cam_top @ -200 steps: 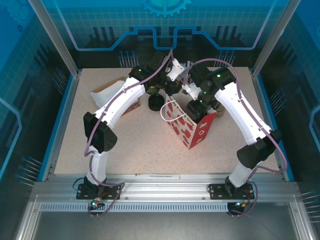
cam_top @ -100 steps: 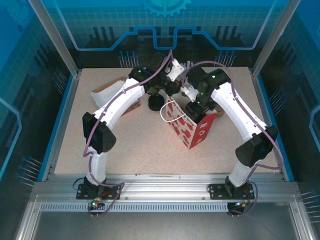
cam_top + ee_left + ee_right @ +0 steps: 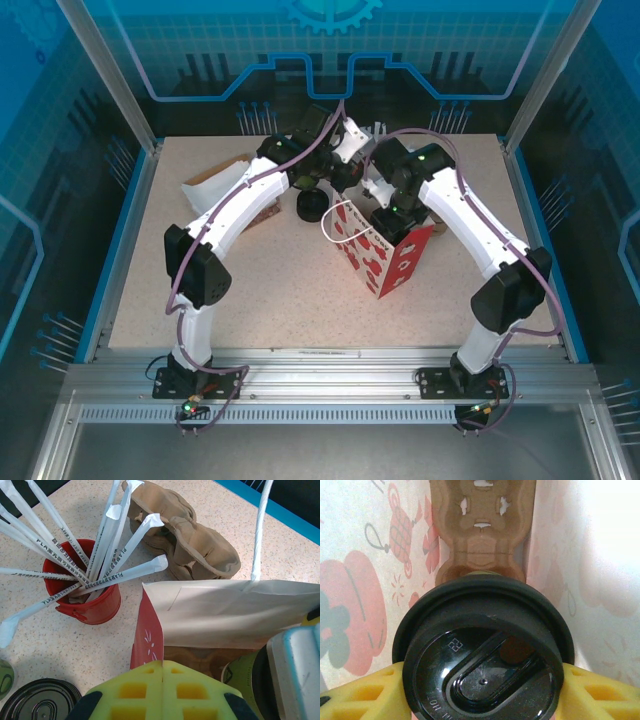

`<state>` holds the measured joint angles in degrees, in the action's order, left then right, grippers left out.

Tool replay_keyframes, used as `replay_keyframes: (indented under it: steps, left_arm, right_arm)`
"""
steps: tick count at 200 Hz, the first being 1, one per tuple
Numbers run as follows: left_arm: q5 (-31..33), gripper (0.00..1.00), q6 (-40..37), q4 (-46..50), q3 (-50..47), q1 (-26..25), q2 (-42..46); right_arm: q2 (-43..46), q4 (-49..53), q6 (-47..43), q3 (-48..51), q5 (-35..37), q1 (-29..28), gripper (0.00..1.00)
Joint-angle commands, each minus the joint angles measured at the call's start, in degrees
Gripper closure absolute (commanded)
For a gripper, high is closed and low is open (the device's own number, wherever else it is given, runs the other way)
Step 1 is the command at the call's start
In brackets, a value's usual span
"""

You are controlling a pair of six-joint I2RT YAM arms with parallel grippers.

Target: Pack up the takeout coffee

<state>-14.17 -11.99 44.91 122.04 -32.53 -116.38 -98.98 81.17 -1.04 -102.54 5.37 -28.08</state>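
Observation:
The takeout coffee (image 3: 482, 665), an olive-green cup under a black lid, hangs inside the red-and-white paper bag (image 3: 385, 250). My right gripper (image 3: 482, 685) is shut on it, with a yellow finger (image 3: 360, 695) on each side of the cup. Below the cup, a brown cardboard carrier (image 3: 482, 530) lies on the bag's floor. My left gripper (image 3: 162, 666) is shut on the bag's red rim (image 3: 149, 640) and holds the mouth open. The cup's green wall (image 3: 239, 677) shows at the bag's mouth in the left wrist view.
A red cup of wrapped white straws (image 3: 92, 600) stands behind the bag. A stack of brown cardboard carriers (image 3: 190, 545) lies behind the bag. A loose black lid (image 3: 40, 705) rests on the table near the left gripper. White paper wrapping (image 3: 210, 185) lies at the far left.
My right arm has moved a little down into the bag with the cup in it. The left arm and the bag have not moved.

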Motion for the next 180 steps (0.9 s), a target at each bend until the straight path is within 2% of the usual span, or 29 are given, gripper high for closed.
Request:
replay_keyframes:
  steps: [1,180]
  left_arm:
    - [0.8,0.97,0.2,0.9,-1.1,-0.2,1.9]
    - [1.3,0.97,0.3,0.3,-1.7,-0.2,1.9]
  right_arm:
    - [-1.2,-1.0,0.9,1.1,-1.5,0.7,0.63]
    - [-0.3,-3.6,0.3,5.2,-0.9,0.8,0.64]
